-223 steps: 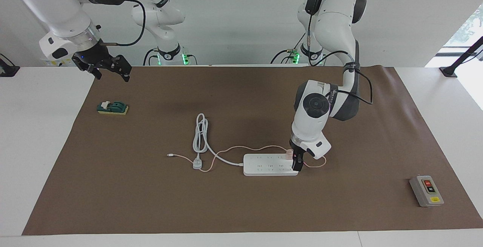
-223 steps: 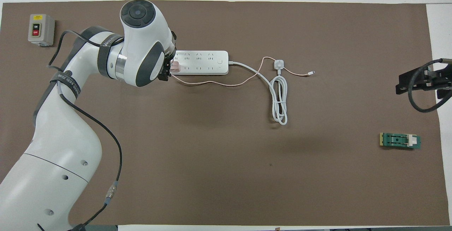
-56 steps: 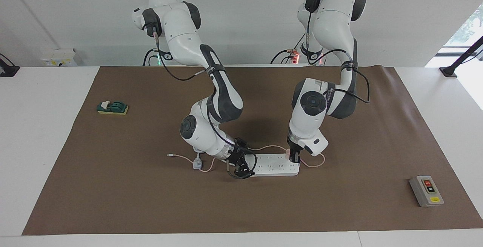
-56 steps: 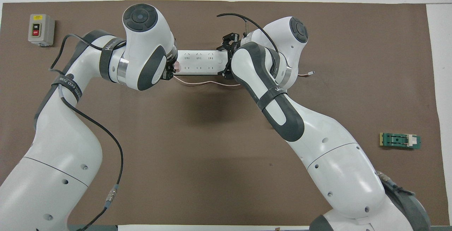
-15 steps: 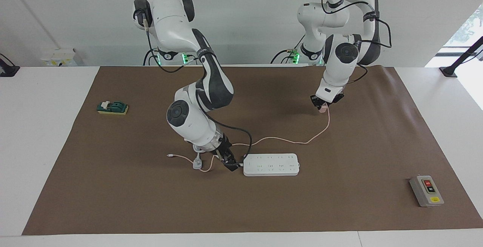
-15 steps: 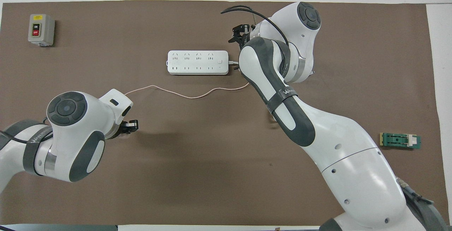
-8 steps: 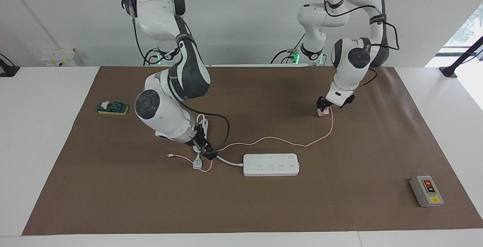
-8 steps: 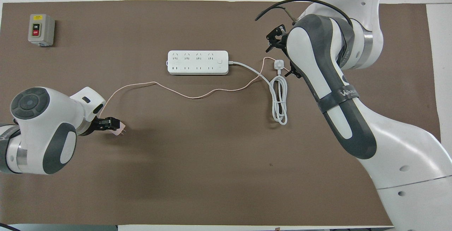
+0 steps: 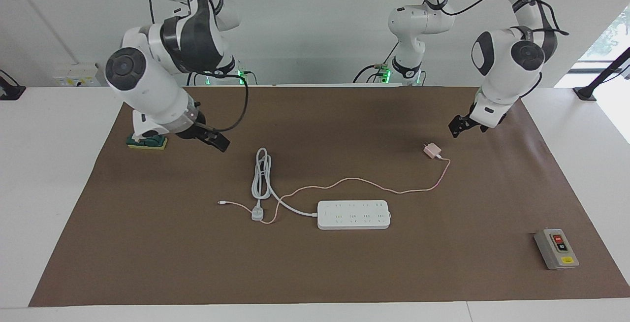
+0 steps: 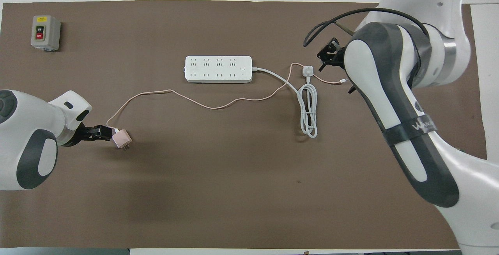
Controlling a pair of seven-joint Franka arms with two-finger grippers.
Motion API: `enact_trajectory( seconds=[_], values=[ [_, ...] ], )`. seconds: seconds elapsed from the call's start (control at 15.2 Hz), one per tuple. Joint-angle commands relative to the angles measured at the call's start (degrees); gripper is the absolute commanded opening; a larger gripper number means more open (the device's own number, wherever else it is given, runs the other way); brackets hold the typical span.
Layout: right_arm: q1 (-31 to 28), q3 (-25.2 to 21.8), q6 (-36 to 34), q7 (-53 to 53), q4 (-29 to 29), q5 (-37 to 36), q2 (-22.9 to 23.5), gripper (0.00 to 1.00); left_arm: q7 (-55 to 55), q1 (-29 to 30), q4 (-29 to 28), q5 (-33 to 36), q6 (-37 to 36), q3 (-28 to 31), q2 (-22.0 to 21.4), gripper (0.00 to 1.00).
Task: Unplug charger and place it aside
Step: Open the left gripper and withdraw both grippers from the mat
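In the facing view, at upper left, the right gripper (image 9: 215, 142) is hanging in the air over the brown mat (image 9: 147, 243), holding nothing, its fingers spread apart; a green block (image 9: 146, 141) is showing partly under its wrist. At lower centre the white power strip (image 9: 353, 214) is lying flat, its thick white cord (image 9: 261, 174) looping beside it. Right of centre the charger (image 9: 432, 150) is lying on the mat, unplugged, its pink cable (image 9: 364, 181) trailing across toward the cord. At upper right the left gripper (image 9: 458, 127) is hovering just clear of the charger, fingers open and empty. A grey switch box (image 9: 556, 248) is sitting at lower right.
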Motion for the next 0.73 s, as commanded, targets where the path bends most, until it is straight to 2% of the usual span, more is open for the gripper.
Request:
enact_trajectory(
  seconds=[0.0,0.2,0.33,0.46,0.66],
  values=[
    [-4.8,1.9,-1.1,-11.4,-2.2,-2.2,-3.1,1.00,0.0,2.5,9.2,0.2,-7.2,-0.4,0.3,1.00],
    [-7.1,4.3,-2.2,-17.2,-3.5,-6.1,-7.5,1.00,0.1,3.7,18.7,-1.6,-13.9,-0.4,0.2,1.00],
    [-8.7,7.9,-3.0,-17.6,-5.0,-9.5,-10.7,1.00,0.0,3.7,24.3,-3.2,-18.2,-0.4,0.5,1.00],
    [-8.6,8.4,-2.7,-17.6,-6.9,-11.2,-12.7,1.00,-0.4,3.8,25.5,-8.9,-19.5,-0.3,-0.2,1.00],
    [-8.6,8.3,-5.2,-17.3,-7.8,-10.8,-14.8,1.00,0.4,2.9,29.0,-9.1,-20.0,-0.6,0.8,1.00]
  ],
)
